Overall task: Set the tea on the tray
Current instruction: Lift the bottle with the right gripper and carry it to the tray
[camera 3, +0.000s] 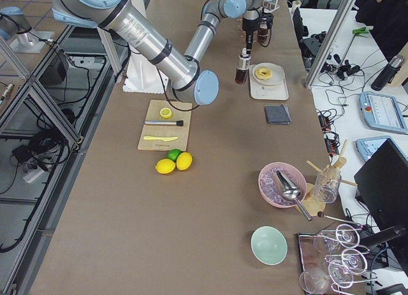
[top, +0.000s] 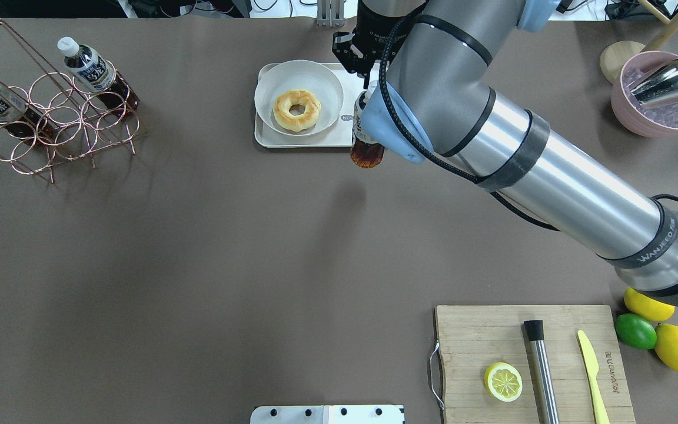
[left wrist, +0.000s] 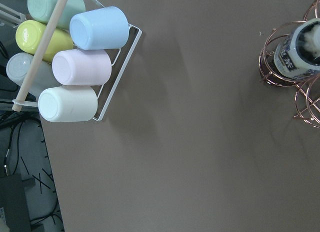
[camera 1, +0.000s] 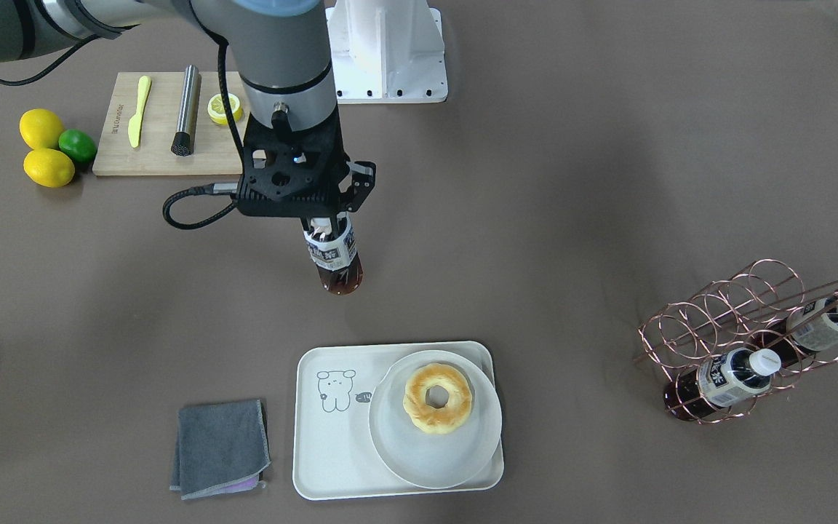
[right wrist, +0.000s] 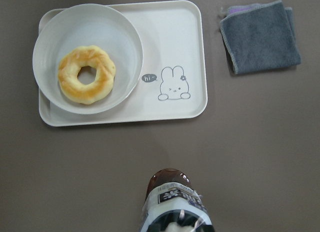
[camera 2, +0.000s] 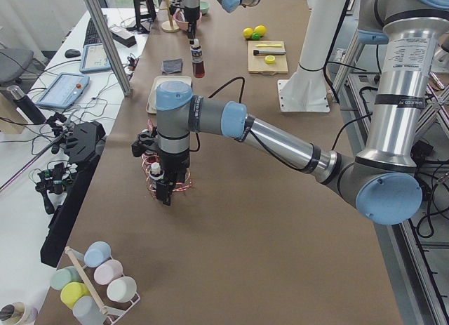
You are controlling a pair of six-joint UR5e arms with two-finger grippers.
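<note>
Tea [camera 1: 335, 255] clamped in right pincer [camera 1: 326, 227], upright above table [camera 1: 535, 255], short of tray [camera 1: 332, 451]; left pincer [camera 2: 166, 196] state unclear

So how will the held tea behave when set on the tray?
Probably fairly heavy for its size: the tea shows dark liquid below its label. Likely tippy, being tall and narrow, held by the right gripper near its top. The clear plastic may be smooth, so it could slide on the tray, whose free space beside the plate is narrow.
</note>
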